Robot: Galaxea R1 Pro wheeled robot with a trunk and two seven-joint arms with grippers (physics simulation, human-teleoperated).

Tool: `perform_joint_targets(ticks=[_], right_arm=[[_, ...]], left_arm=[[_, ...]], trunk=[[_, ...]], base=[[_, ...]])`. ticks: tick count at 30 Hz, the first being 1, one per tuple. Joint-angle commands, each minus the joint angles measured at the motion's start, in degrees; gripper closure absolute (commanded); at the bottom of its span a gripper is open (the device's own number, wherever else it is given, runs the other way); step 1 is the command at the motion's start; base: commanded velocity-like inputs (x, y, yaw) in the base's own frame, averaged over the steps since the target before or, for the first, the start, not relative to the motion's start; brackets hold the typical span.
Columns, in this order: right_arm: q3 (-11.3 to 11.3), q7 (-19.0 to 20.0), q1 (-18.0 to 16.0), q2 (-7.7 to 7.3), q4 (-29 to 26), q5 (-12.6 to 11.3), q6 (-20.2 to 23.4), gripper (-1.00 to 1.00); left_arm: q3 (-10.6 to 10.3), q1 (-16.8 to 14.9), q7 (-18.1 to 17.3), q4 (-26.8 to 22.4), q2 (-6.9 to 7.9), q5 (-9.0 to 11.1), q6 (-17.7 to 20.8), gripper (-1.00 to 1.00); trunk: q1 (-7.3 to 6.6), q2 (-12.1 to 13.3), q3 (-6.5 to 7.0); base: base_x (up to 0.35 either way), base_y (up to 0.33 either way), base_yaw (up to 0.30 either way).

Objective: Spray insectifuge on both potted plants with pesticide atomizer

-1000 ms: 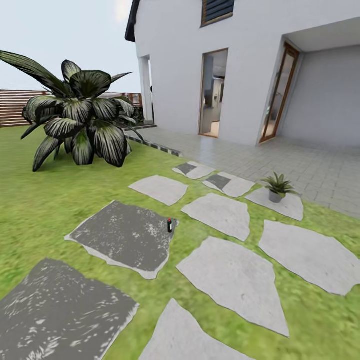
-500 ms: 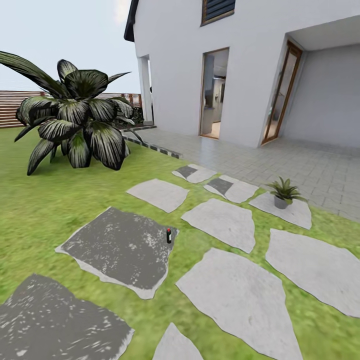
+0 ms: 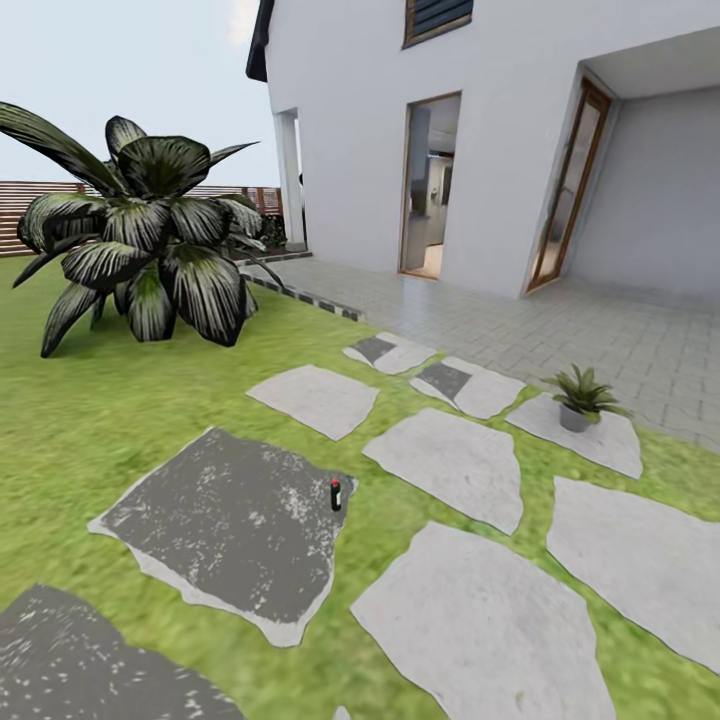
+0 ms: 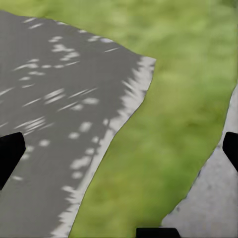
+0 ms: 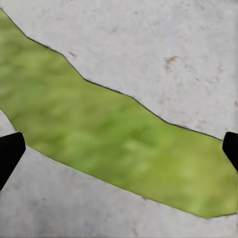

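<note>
a: where's the pesticide atomizer (image 3: 336, 494)?
b: upright at the right edge of a dark stepping stone (image 3: 225, 525), open lawn (image 3: 120, 400) around. one potted plant (image 3: 582, 398) sits well apart.
a: grippers?
b: left gripper (image 4: 119, 151) and right gripper (image 5: 119, 148) both spread wide, holding nothing.

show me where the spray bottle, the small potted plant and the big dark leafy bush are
pesticide atomizer (image 3: 336, 494), head view, middle of its dark body.
potted plant (image 3: 582, 394), head view, its green leaves.
dark leafy bush (image 3: 150, 235), head view, centre of its foliage.

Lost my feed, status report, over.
Both tools open, empty, over stones and grass. Atomizer upright at dark stone's edge. One potted plant on pale stone. Nothing in the way.
</note>
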Motion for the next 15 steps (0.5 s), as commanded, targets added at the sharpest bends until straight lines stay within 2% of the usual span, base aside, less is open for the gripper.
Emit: perform_joint_targets(ticks=[1, 15], right_arm=[[-0.02, -0.02, -0.03, 0.0, 0.03, 0.03, -0.18, -1.0], [-0.11, -0.02, -0.03, 0.0, -0.06, 0.02, -0.18, -1.0]], left_arm=[[0.03, -0.03, 0.02, 0.04, 0.01, -0.29, -0.19, -1.0], [0.03, -0.03, 0.02, 0.04, 0.01, -0.29, -0.19, -1.0]], trunk=[[0.02, -0.02, -0.05], [0.02, -0.02, -0.05]], base=[[0.338, 0.0, 0.0], [0.338, 0.0, 0.0]])
